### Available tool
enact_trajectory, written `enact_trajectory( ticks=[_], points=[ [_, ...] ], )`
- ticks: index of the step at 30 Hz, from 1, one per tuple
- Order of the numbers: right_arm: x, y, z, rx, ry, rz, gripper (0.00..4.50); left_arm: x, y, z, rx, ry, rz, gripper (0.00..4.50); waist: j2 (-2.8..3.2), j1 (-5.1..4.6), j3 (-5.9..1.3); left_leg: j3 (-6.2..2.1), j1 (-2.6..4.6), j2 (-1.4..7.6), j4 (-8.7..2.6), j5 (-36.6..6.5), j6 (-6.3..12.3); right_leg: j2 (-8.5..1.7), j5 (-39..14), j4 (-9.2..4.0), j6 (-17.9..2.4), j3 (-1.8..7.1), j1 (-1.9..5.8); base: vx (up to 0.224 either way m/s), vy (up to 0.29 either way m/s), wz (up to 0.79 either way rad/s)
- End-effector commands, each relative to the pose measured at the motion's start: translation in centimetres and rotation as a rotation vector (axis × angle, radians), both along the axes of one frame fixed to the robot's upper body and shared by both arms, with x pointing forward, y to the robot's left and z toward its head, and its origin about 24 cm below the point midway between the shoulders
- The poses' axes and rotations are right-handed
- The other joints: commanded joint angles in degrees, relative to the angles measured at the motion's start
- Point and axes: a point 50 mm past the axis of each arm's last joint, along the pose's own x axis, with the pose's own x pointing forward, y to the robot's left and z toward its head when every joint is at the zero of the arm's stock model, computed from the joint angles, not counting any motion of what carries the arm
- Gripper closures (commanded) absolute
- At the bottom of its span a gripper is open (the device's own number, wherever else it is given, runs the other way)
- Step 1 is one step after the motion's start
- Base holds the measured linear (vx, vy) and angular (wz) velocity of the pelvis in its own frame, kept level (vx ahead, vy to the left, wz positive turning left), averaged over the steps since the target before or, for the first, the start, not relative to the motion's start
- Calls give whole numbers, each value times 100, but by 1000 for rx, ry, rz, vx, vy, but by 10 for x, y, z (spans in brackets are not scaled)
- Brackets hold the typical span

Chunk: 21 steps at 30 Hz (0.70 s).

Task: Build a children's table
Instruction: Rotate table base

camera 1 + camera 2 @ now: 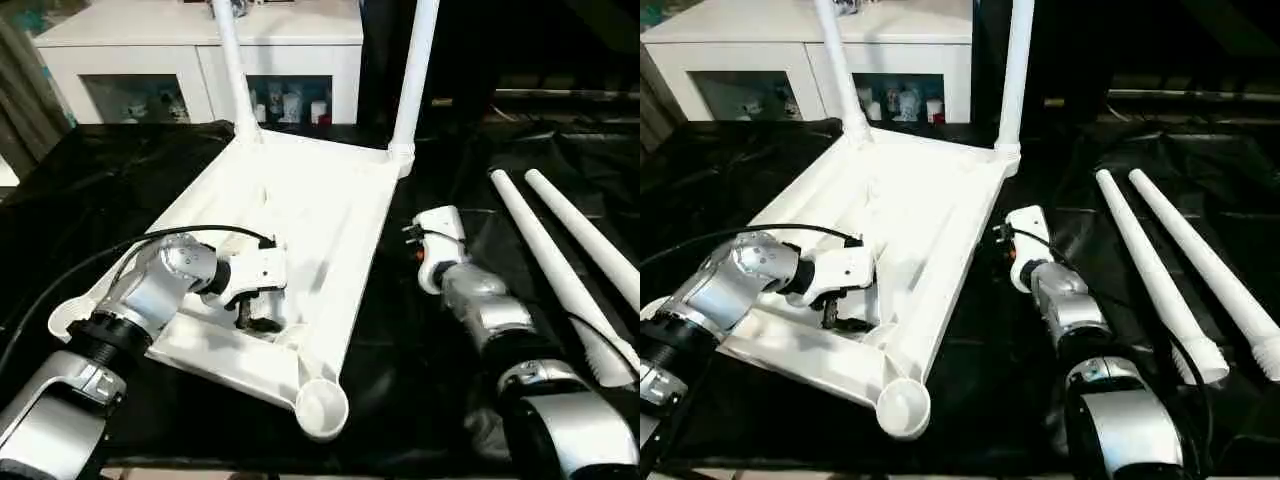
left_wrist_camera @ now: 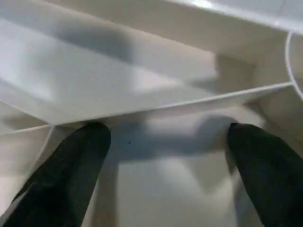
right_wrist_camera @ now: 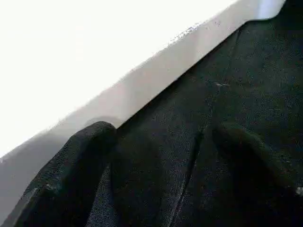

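Tabletop (image 1: 300, 215) inverted; two legs (image 1: 412, 70) fitted.
Wrist views showed left gripper (image 2: 165, 142) and right gripper (image 3: 161, 137) released, empty.

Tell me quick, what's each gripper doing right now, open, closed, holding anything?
Left gripper: open, holding nothing, down in the ribbed underside of the tabletop.
Right gripper: open, holding nothing, over the black cloth beside the tabletop's edge.

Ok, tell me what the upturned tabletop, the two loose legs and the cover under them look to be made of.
Tabletop: looks like moulded white plastic, smooth and slightly glossy; raised ribs and round corner sockets are formed in one piece.
Loose legs: probably the same white plastic, smooth tapered tubes with ridged ends.
Cover: apparently a thin black sheet, plastic film or slick fabric; it wrinkles and catches the light.
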Motion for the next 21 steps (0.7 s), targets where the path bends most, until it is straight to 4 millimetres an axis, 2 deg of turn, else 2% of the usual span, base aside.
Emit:
enact_trajectory(
  ticks=[1, 2, 3, 4, 8, 10, 11, 12, 13, 14, 15, 16, 17, 19, 21],
  points=[
    [3, 25, 8, 34, -27, 108, 53, -2, -15, 3, -48, 5, -46, 3, 16, -5, -414, -43, 110, 165, -458, -1924, -107, -278, -1733, -401, -1367, 200, 275, 0, 0, 0],
    [3, 34, 11, 47, -44, 150, 53, -2, -25, 5, -90, 6, -56, 3, 6, -9, -416, -42, 110, 162, -454, -1885, -95, -278, -1685, -396, -1370, 201, 274, 0, 0, 0],
    [3, 34, 11, 47, -44, 150, 53, -2, -25, 5, -90, 6, -56, 3, 6, -9, -416, -42, 110, 162, -454, -1885, -95, -278, -1685, -396, -1370, 201, 274, 0, 0, 0],
    [4, 39, 15, 52, -68, 177, 53, -1, -35, 7, -125, -17, -69, 3, -2, -10, -410, -39, 105, 157, -452, -1890, -78, -282, -1740, -402, -1363, 200, 276, 0, 0, 0],
    [9, 41, 23, 45, -101, 169, 53, 4, -56, 14, -231, -46, -43, 3, -11, -5, -410, -39, 115, 155, -446, -1895, -71, -294, -1910, -433, -1315, 204, 271, 0, 0, 0],
    [13, 34, 26, 19, -123, 115, 53, 11, -63, 17, -245, -108, -7, 3, -18, -6, -419, -42, 102, 150, -443, -1809, -41, -283, -1804, -427, -1324, 198, 280, 0, 0, 0],
    [14, 31, 28, 12, -134, 92, 53, 14, -64, 17, -243, -136, 10, 3, 5, -1, -415, -34, 112, 138, -434, -1785, -27, -272, -1778, -436, -1308, 198, 270, 0, 0, 0],
    [15, 30, 28, 11, -136, 87, 53, 15, -64, 17, -242, -140, 14, 3, -7, 4, -423, -30, 109, 136, -427, -1764, -12, -275, -1749, -440, -1305, 198, 273, 0, 0, 0],
    [16, 25, 30, -1, -148, 62, 53, 18, -64, 17, -230, -170, 27, 3, -20, 12, -440, -42, 72, 138, -425, -1615, 18, -288, -1593, -414, -1315, 195, 306, 0, 0, 0],
    [17, 18, 32, -16, -166, 28, 53, 23, -62, 18, -208, -210, 57, 3, -10, 11, -436, -33, 69, 128, -419, -1577, 35, -270, -1549, -423, -1300, 191, 294, 0, 0, 0],
    [19, 8, 35, -33, -187, -14, 53, 29, -58, 18, -182, -260, 97, 3, 5, 17, -451, -28, 96, 131, -405, -1551, 54, -260, -1410, -413, -1320, 189, 282, 0, 0, 0],
    [19, 4, 36, -36, -194, -29, 53, 31, -57, 19, -180, -277, 120, 3, 5, 8, -449, -39, 59, 130, -408, -1498, 81, -262, -1303, -396, -1326, 182, 314, 0, 0, 0],
    [20, -5, 38, -38, -204, -59, 53, 36, -56, 21, -186, -308, 167, 3, -12, 14, -454, -30, 68, 124, -396, -1479, 100, -253, -1256, -392, -1308, 176, 318, 0, 0, 0],
    [20, -6, 38, -39, -206, -61, 53, 37, -56, 21, -186, -313, 172, 3, -27, 21, -451, -33, 50, 126, -397, -1418, 165, -274, -1264, -402, -1357, 171, 332, 0, 0, 0],
    [20, -16, 43, -38, -223, -79, 53, 41, -54, 24, -178, -359, 199, 3, 0, 31, -455, -36, 64, 133, -391, -1419, 165, -267, -1262, -398, -1366, 170, 325, 0, 0, 0]
  ],
)
